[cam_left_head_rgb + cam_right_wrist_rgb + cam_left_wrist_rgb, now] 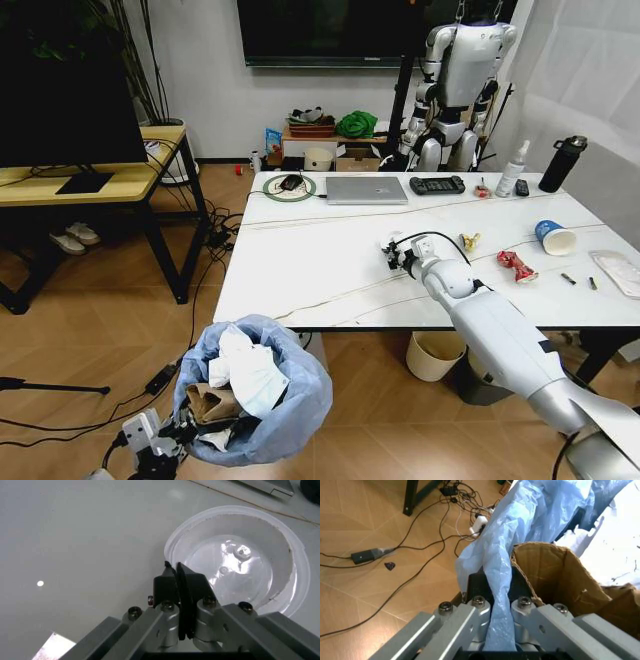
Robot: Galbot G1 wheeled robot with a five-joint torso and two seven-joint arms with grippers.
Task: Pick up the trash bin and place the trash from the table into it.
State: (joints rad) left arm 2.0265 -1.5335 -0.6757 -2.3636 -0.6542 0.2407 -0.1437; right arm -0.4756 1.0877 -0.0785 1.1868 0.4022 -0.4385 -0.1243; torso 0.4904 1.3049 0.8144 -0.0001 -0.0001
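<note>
— Below the near edge of the marble-look table [330,270], what is the left gripper [496,592] doing?
— It is clamped on the blue bag at the rim of the trash bin [285,415], held above the wood floor; torn cardboard [555,573] and crumpled white paper [245,370] lie inside.
— And the right gripper [180,581]?
— Over the tabletop, fingers pressed together at the rim of a clear round bowl [240,555]. A red wrapper [516,265] and blue-white paper cup [553,237] lie farther right.

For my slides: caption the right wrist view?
Right gripper, fingers shut, poised at the rim of a clear round bowl lying on the marble table.
</note>
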